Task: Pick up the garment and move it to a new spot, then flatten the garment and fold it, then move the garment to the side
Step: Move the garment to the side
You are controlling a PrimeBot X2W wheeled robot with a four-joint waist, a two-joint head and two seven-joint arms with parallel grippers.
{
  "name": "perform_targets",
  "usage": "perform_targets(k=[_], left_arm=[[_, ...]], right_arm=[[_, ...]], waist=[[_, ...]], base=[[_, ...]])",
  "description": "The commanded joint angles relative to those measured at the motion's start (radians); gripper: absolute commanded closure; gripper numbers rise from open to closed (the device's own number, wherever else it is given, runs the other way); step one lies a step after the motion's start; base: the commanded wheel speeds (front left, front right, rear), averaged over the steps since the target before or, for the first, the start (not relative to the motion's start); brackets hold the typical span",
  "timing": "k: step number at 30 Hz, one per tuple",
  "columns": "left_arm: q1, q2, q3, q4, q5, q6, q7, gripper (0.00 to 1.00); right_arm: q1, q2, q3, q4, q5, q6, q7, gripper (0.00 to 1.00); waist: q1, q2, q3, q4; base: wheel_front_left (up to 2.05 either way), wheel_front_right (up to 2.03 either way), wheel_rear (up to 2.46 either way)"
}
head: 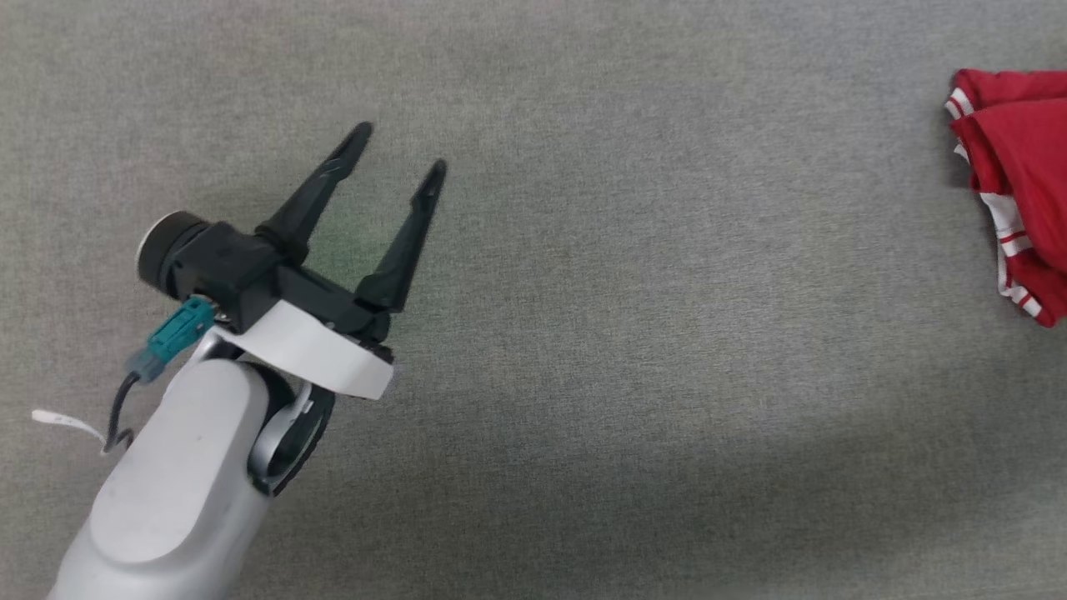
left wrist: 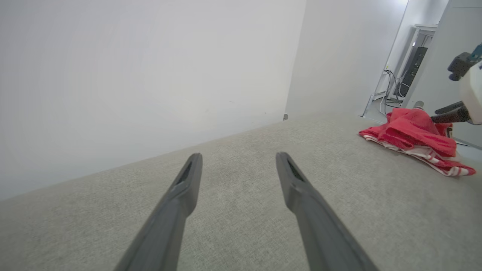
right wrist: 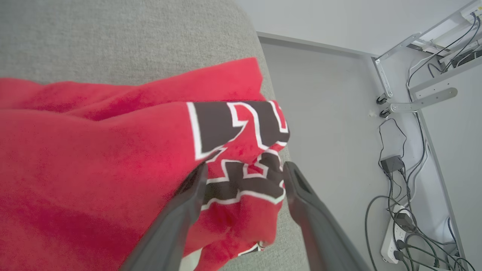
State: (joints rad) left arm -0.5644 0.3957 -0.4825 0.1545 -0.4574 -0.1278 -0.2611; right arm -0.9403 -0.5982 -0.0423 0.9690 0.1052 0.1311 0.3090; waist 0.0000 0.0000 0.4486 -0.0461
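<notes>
Left hand [head: 400, 148] spread, grey surface [head: 667, 350], white wall [left wrist: 113, 75]

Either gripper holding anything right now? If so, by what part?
Nothing is held. Left gripper is open over the grey surface. Right gripper is open, straddling the garment at its black number, not clamped.

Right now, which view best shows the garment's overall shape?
The left wrist view: the garment lies nearly whole, a crumpled heap on the grey surface. The right wrist view gives a close-up of red cloth and black number between the right gripper's open fingers. The head view catches its striped edge.
</notes>
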Motion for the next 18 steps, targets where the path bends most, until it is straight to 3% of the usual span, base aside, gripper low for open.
perform_targets(k=[1, 9, 18], left_arm=[[0.027, 0.01, 0.02, -0.003, 0.006, -0.003, -0.005, 0.0], [0.134, 0.026, 0.129, -0.019, 0.008, -0.003, -0.005, 0.0], [0.262, 0.017, 0.245, -0.017, -0.013, 0.002, -0.005, 0.0]], right_arm=[[-0.021, 0.015, -0.009, 0.012, -0.016, -0.001, -0.013, 0.0], [-0.001, 0.076, 0.01, -0.033, 0.036, -0.001, -0.074, 0.0], [0.127, 0.17, 0.113, -0.187, 0.169, -0.001, -0.209, 0.0]], waist=[[0.0, 0.0, -0.021, -0.007], [0.0, 0.0, -0.103, -0.02], [0.0, 0.0, -0.209, -0.004]], base=[[0.0, 0.0, 0.0], [0.0, 0.0, 0.0], [0.0, 0.0, 0.0]])
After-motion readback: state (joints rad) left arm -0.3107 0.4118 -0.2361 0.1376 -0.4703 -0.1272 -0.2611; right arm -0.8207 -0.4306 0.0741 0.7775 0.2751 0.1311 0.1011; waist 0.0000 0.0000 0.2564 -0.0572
